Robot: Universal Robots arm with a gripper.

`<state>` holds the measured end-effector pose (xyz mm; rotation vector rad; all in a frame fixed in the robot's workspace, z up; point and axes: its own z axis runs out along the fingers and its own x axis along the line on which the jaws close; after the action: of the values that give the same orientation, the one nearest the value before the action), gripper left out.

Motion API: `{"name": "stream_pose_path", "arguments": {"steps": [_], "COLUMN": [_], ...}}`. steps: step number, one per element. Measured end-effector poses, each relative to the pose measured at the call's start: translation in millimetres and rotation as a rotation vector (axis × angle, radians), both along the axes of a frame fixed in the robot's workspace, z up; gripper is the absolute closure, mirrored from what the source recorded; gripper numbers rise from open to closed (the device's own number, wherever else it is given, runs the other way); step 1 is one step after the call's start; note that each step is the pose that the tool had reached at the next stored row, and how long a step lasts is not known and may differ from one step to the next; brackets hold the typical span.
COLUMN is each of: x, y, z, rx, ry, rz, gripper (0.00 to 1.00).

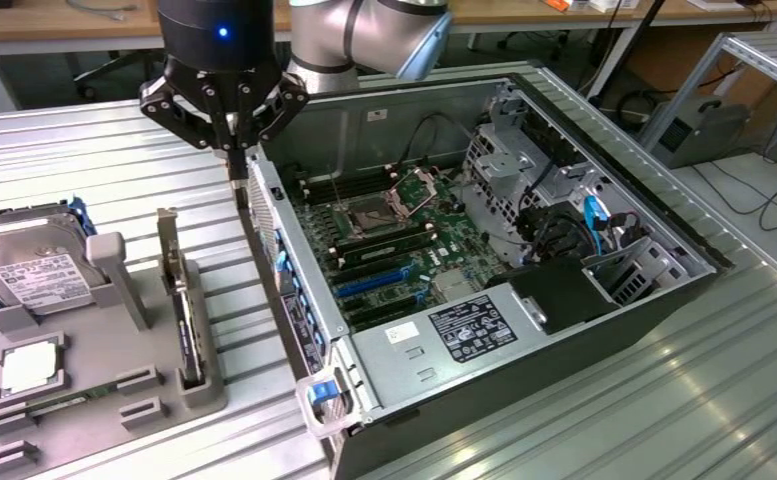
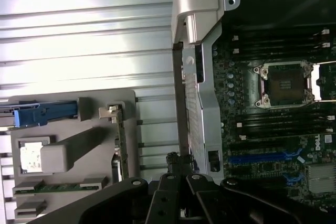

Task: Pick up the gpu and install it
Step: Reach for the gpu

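While hanging over ribbed table (image 1: 95,150) with claw (image 1: 239,182) pressed together on nothing, sits between grey parts holder (image 1: 121,290) and open computer case (image 1: 575,380). Finds gpu (image 1: 185,310) standing on edge in holder slot, beside hard drive (image 1: 35,275), apart from claw.

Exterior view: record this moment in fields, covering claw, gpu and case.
claw: black claw, shut, nothing held, hanging between tray and case wall
gpu: thin dark flat gpu card with silver bracket, upright in grey plastic tray, not yet picked
hard drive: silver hard drive with white label, in same tray
case: open black computer case, green motherboard exposed
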<state>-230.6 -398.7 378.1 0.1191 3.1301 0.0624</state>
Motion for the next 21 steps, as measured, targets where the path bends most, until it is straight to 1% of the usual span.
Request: {"name": "stream_pose_path", "arguments": {"steps": [8, 21], "x": [-5.5, -19.7], "y": [0.1, 0.2], "z": [-1.0, -3.3], "rx": [0.0, 0.0], "ry": [0.0026, 0.0072], "rz": [0.0, 0.0], "gripper": [0.89, 0.89]}}
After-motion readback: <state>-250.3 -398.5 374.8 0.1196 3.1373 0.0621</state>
